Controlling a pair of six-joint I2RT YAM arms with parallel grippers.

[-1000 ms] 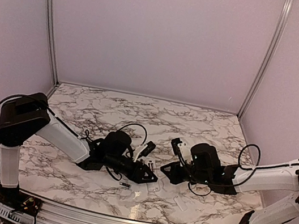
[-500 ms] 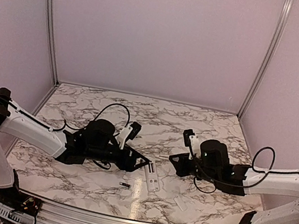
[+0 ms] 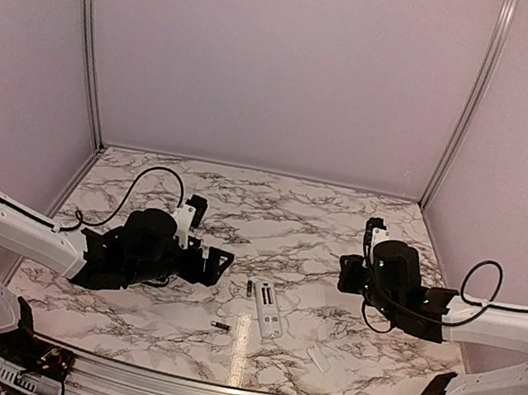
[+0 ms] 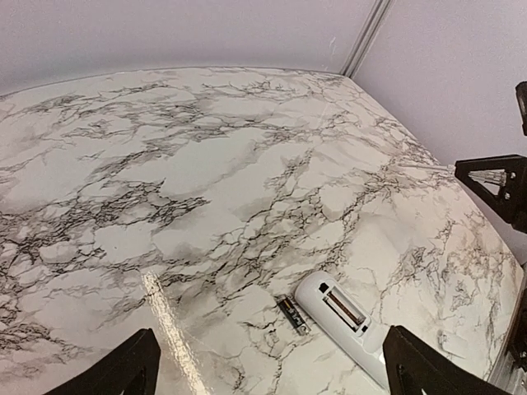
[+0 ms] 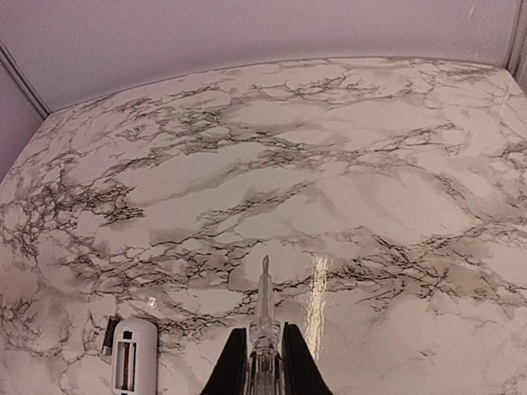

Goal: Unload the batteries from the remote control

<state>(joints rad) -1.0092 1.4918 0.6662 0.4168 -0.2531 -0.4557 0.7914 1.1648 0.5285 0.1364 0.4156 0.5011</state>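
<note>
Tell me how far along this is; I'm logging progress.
Done: both batteries look out. One battery lies beside the remote, the other battery nearer the front. In hand: right gripper grips a thin stick; left gripper open. Left: seemingly nothing.

No lettering can be read on the remote control (image 4: 366, 341) or elsewhere.

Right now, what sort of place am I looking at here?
Probably a robot test booth, not a home: plain pale walls framed by aluminium posts, a marble-patterned table, and a left arm and right arm bolted at its near edge.
</note>
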